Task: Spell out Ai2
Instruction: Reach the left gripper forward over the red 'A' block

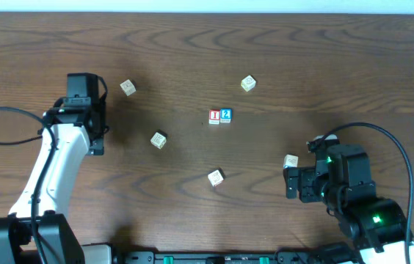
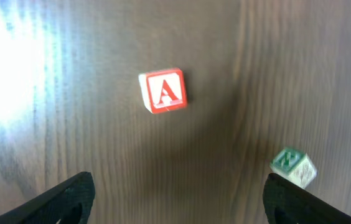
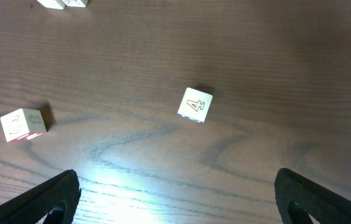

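Overhead now: the red I block (image 1: pixel 214 116) and the blue 2 block (image 1: pixel 225 115) sit touching side by side near the middle of the worktop (image 1: pixel 324 66), I on the left, 2 on the right. The red A block (image 2: pixel 163 91) is away from that pair, and the left wrist camera has it lying flat on the wood, letter up, ahead of the left tool (image 2: pixel 177 190). That tool is spread wide, released, gripping nothing. A green-lettered block (image 2: pixel 294 167) rests near its right-hand finger. On the right wrist camera, the right tool (image 3: pixel 175 183) is spread wide too, nothing held. A 4 block (image 3: pixel 195 104) lies ahead of it, with a red-outlined block (image 3: pixel 23 124) off to the left. One pale block (image 1: pixel 248 83) sits well apart, further up the worktop
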